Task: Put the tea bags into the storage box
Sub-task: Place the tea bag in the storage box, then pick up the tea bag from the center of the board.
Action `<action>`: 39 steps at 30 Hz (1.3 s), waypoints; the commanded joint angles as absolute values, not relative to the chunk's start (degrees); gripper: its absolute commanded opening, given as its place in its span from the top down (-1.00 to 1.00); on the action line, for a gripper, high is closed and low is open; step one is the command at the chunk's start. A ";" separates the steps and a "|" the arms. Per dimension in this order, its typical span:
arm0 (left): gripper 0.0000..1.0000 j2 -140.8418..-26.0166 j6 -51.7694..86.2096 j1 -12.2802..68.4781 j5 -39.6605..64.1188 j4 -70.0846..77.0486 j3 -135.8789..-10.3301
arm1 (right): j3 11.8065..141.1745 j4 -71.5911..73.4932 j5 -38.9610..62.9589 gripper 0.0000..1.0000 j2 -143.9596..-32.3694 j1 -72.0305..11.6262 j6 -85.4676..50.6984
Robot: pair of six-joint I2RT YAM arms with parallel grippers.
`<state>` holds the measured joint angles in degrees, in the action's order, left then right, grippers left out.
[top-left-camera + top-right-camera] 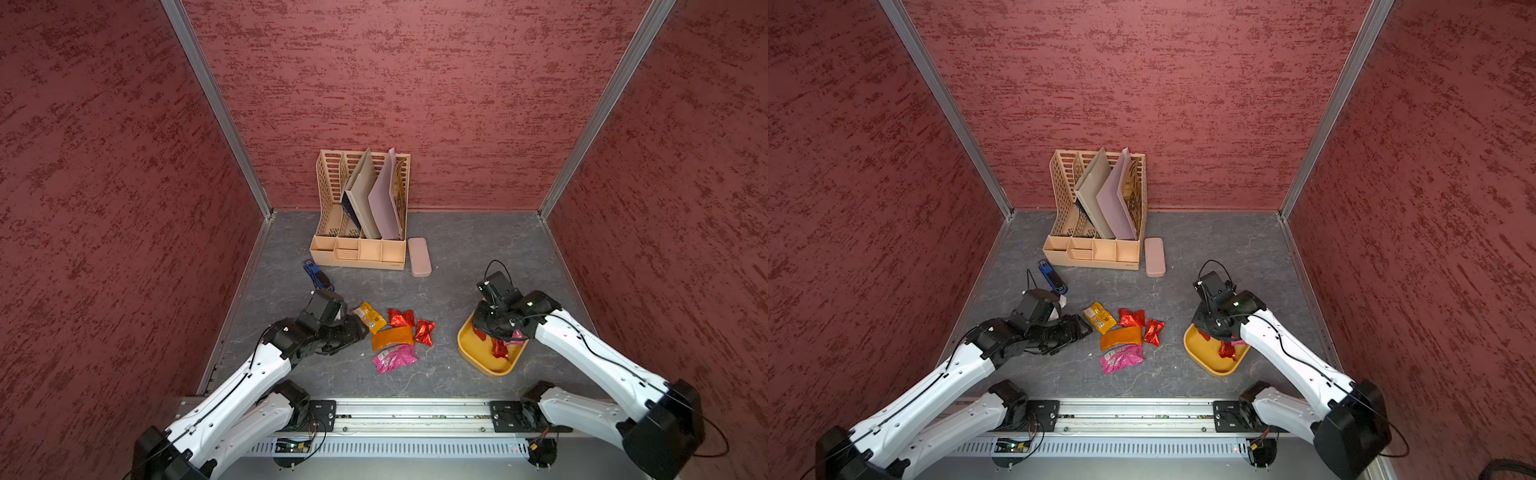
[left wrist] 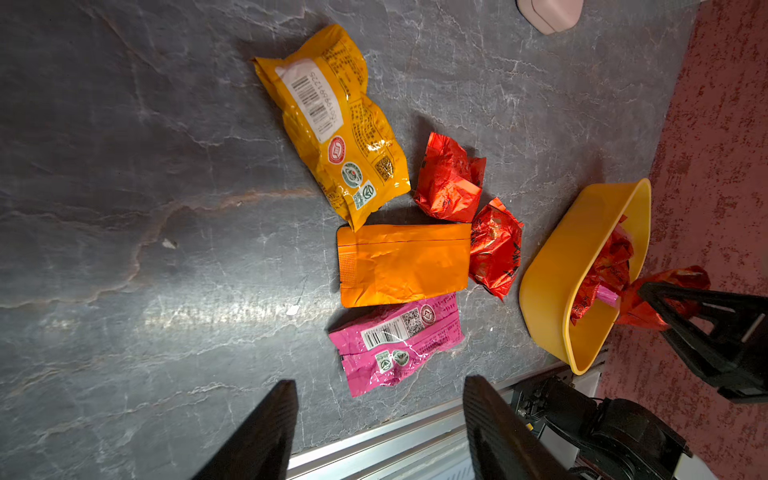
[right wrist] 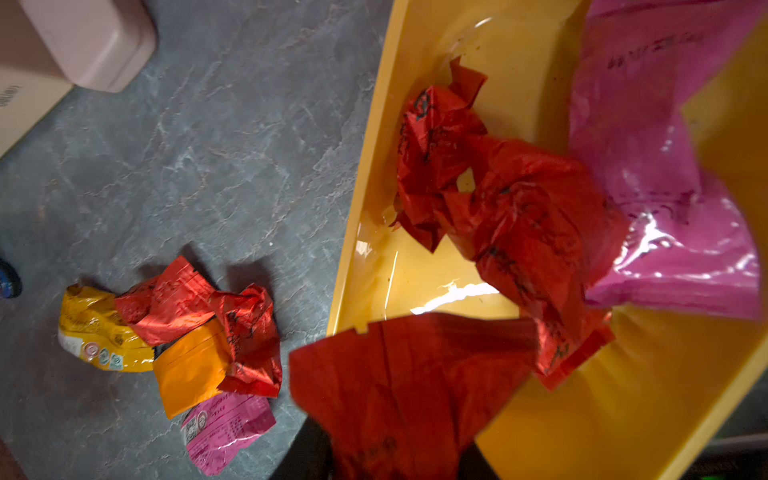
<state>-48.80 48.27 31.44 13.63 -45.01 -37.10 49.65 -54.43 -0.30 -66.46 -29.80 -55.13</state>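
While our right gripper [image 3: 390,457] is clamping a red tea bag [image 3: 399,386] between its fingers, we are holding it above the edge of the storage box [image 3: 415,282]. We judge it high enough that the crinkly foil is clearing the low rim before any release. The packet is sticking out beyond the fingertips, its long axis running away from the wrist and its free end reaching across the rim. Inside, several red packets [image 3: 498,199] and a pink one [image 3: 648,166] are already lying on the tray's floor. Our left gripper [image 2: 380,384] is hanging with its jaws apart and nothing between them, low beside the loose tea bags [image 2: 449,178] on the table [image 2: 124,208], probably so the next pick is short. Those five are lying close together: the orange packet [image 2: 403,266] is stretching lengthwise roughly toward the box, the yellow packet [image 2: 332,124] is slanting off at an angle, and the pink packet [image 2: 395,340] is sitting nearest our open jaws
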 commanded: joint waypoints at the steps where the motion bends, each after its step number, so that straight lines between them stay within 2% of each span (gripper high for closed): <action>1: -0.35 -49.10 48.93 30.96 12.75 -44.09 -39.19 | 49.43 -49.13 3.08 0.38 -69.44 -28.48 -52.73; 5: -0.35 -48.34 48.95 30.94 12.37 -45.45 -39.73 | 47.09 -48.49 4.09 0.38 -71.67 -28.48 -54.95; 9: -0.34 -47.08 48.92 30.93 12.12 -46.81 -39.55 | 41.72 -45.76 4.57 0.32 -68.24 -28.45 -58.39; 15: -0.34 -46.24 48.19 30.94 12.13 -48.25 -39.62 | 40.60 -46.38 5.36 -0.26 -65.46 -28.55 -58.45; 19: -0.35 -45.82 48.24 30.87 12.51 -48.00 -39.23 | 45.27 -55.72 0.19 -0.39 -62.55 -29.11 -55.93; 23: -0.35 -45.24 48.75 30.85 13.25 -47.51 -37.85 | 49.84 -61.70 -1.76 -0.39 -59.65 -31.08 -54.07; 28: -0.34 -44.08 49.91 30.85 14.38 -46.55 -35.20 | 53.35 -58.05 -0.36 -0.30 -61.61 -39.00 -54.79; 33: -0.34 -43.73 51.20 30.85 16.12 -46.09 -33.17 | 56.45 -50.69 -0.14 -0.24 -70.84 -46.60 -56.03; 39: -0.34 -41.79 52.03 30.86 16.55 -48.47 -32.79 | 60.21 -44.02 2.33 -0.17 -85.20 -48.95 -54.02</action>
<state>-43.40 51.11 31.18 16.08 -47.51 -33.06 58.35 -48.58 1.26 -81.62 -48.31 -55.05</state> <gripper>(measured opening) 0.673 0.586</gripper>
